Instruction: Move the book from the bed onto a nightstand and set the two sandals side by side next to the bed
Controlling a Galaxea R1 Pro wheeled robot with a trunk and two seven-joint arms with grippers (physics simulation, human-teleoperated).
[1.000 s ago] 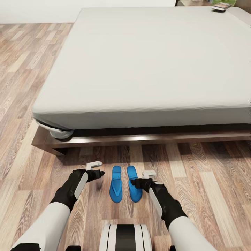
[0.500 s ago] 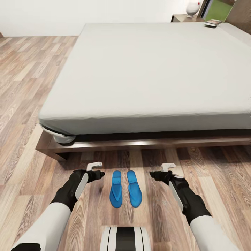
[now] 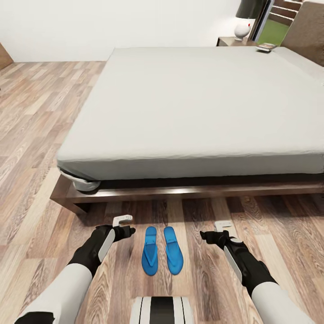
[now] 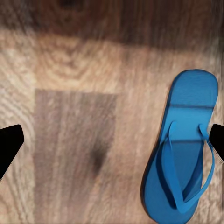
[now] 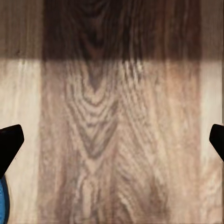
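Note:
Two blue sandals lie side by side on the wood floor in front of the bed's near long side, the left sandal [image 3: 150, 250] [image 4: 184, 154] and the right sandal [image 3: 173, 249]. My left gripper [image 3: 126, 226] hovers open just left of them, empty. To their right my right gripper [image 3: 213, 229] is open and empty, a hand's width from the right sandal. The bed [image 3: 193, 103] has a pale mattress on a dark wooden frame. The book [image 3: 266, 46] lies at the mattress's far right corner. A reddish-brown nightstand [image 3: 230, 42] stands beyond that corner.
A white lamp [image 3: 243, 27] with a dark shade stands on the nightstand. The bed frame's low wooden edge [image 3: 180, 191] runs across just ahead of both grippers. Wood-plank floor [image 3: 36, 112] stretches along the bed's left side to the white wall. My base [image 3: 162, 310] is at the bottom.
My right gripper has drawn away to the right from the right sandal, which stays on the floor. The camera has tilted up, bringing nightstand and lamp into view. The left arm has hardly moved.

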